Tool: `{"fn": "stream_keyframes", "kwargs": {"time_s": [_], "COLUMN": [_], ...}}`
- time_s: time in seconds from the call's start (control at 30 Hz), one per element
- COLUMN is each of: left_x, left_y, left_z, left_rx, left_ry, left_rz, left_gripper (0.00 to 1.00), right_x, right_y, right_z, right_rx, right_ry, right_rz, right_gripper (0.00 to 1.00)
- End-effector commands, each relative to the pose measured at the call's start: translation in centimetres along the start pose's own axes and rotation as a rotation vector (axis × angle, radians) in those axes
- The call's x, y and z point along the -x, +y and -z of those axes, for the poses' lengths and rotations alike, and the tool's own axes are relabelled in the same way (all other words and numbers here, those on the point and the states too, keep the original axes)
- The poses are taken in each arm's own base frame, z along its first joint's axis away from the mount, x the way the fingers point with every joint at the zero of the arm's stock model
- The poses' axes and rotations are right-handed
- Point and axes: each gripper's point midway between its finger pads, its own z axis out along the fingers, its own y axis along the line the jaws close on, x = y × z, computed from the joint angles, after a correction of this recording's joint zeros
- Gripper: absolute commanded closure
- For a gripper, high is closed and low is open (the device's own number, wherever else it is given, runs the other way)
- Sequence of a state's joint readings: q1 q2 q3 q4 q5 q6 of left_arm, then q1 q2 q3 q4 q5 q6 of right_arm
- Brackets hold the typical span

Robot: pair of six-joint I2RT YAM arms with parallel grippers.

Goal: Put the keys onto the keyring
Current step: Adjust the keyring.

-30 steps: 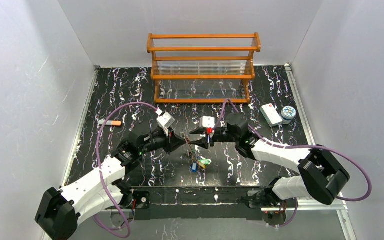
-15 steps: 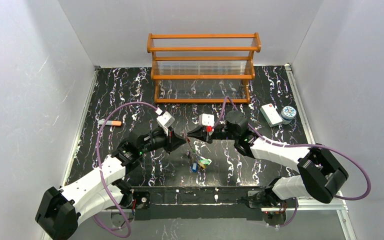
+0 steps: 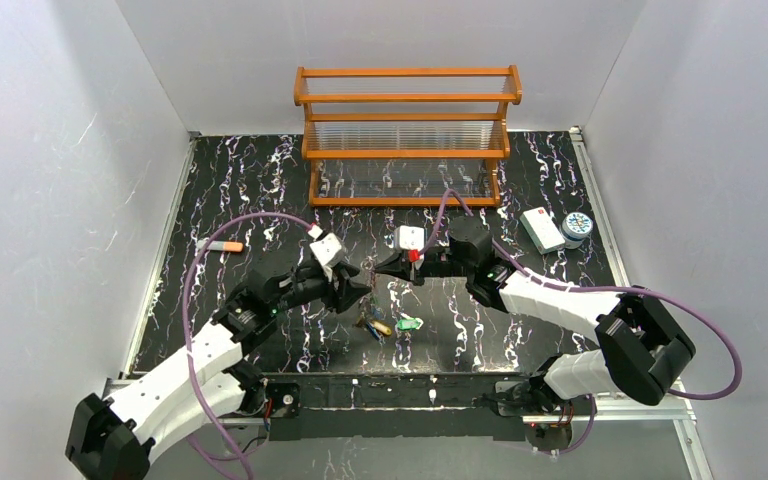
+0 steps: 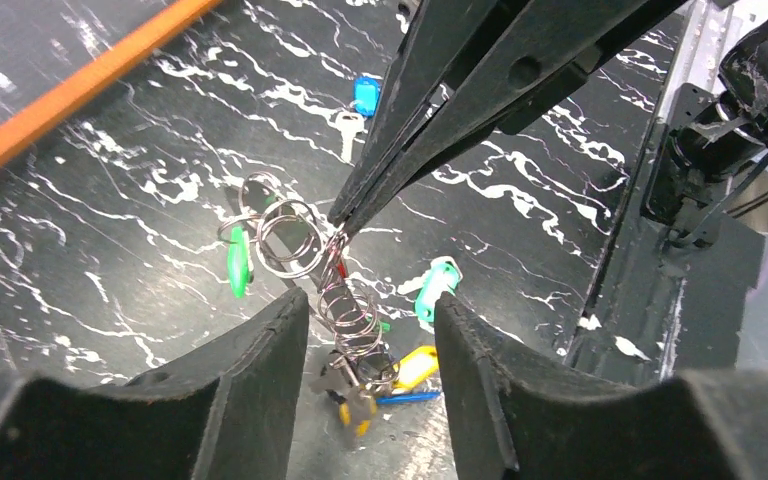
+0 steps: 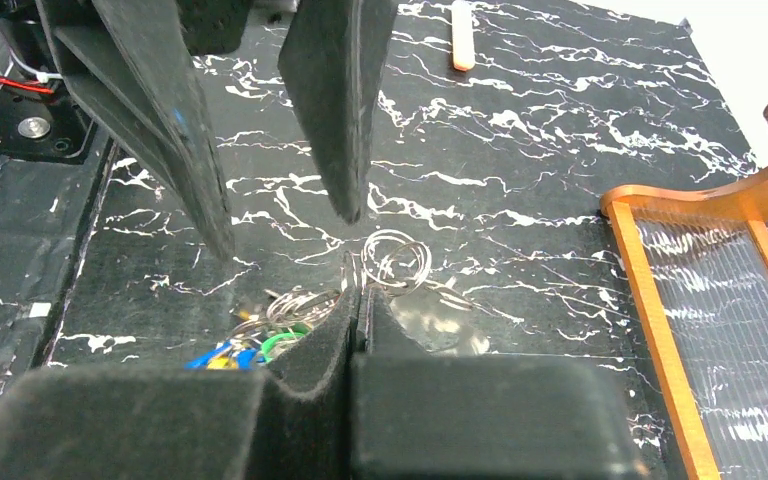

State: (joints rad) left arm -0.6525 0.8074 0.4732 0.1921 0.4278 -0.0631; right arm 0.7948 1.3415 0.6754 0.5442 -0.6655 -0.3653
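Note:
The keyring (image 4: 285,238) shows as silver wire loops hanging above the table. My right gripper (image 5: 358,290) is shut on them; its black fingers (image 4: 430,120) come down from the top of the left wrist view. Below the loops hangs a bunch of keys with a green tag (image 4: 238,262), a blue tag (image 4: 436,288) and a yellow tag (image 4: 415,367). My left gripper (image 4: 372,300) is open, one finger on each side of the hanging bunch, touching nothing. In the top view the left gripper (image 3: 362,288) and right gripper (image 3: 384,268) meet above the keys (image 3: 388,325).
A loose blue-tagged key (image 4: 363,96) lies on the black marbled table. A wooden rack (image 3: 407,135) stands at the back. An orange-tipped pen (image 3: 222,245) lies at the left. A white box (image 3: 541,229) and a round tin (image 3: 577,226) sit at the right.
My left arm has drawn back a little to the left and towards the near edge. My right gripper has moved slightly farther back with the rings. The key bunch has swung left.

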Motion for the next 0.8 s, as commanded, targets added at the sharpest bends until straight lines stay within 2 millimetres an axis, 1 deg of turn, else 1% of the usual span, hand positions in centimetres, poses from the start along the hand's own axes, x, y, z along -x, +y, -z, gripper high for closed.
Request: {"fn": "stream_keyframes", "kwargs": {"time_s": [0.0,0.1,0.23,0.3,0.4,0.43,0.5,0.6,0.77], "left_x": [2.9,3.5,3.7,3.8,3.8,3.6,3.1,1.9,0.7], "left_y": [0.3,0.0,-0.1,0.0,-0.2,-0.4,-0.7,-0.6,-0.4], "left_z": [1.4,1.9,2.3,2.3,2.0,1.7,1.3,0.7,0.7], "left_rx": [0.025,0.01,0.008,0.006,-0.019,-0.038,-0.072,-0.089,-0.078], "left_ry": [-0.073,-0.109,-0.146,-0.158,-0.155,-0.147,-0.123,-0.088,-0.068], "left_rz": [-0.219,-0.315,-0.434,-0.469,-0.503,-0.508,-0.506,-0.477,-0.431], "left_gripper": [0.52,0.5,0.47,0.49,0.56,0.6,0.64,0.64,0.61], "right_x": [3.9,3.8,4.0,4.0,4.2,4.3,4.4,4.6,4.6], "right_y": [-1.0,-0.9,-0.8,-0.7,-0.7,-0.7,-0.8,-1.1,-1.4], "right_z": [0.0,0.1,0.1,0.2,0.2,0.2,0.1,0.0,-0.1], "right_rx": [0.001,0.008,0.013,0.017,0.019,0.019,0.013,0.0,-0.009], "right_ry": [-0.071,-0.063,-0.062,-0.062,-0.064,-0.065,-0.065,-0.063,-0.06], "right_rz": [0.087,0.085,0.083,0.082,0.076,0.071,0.054,0.029,0.007], "right_gripper": [0.99,0.99,0.99,0.99,0.99,0.99,0.99,0.99,0.99]}}
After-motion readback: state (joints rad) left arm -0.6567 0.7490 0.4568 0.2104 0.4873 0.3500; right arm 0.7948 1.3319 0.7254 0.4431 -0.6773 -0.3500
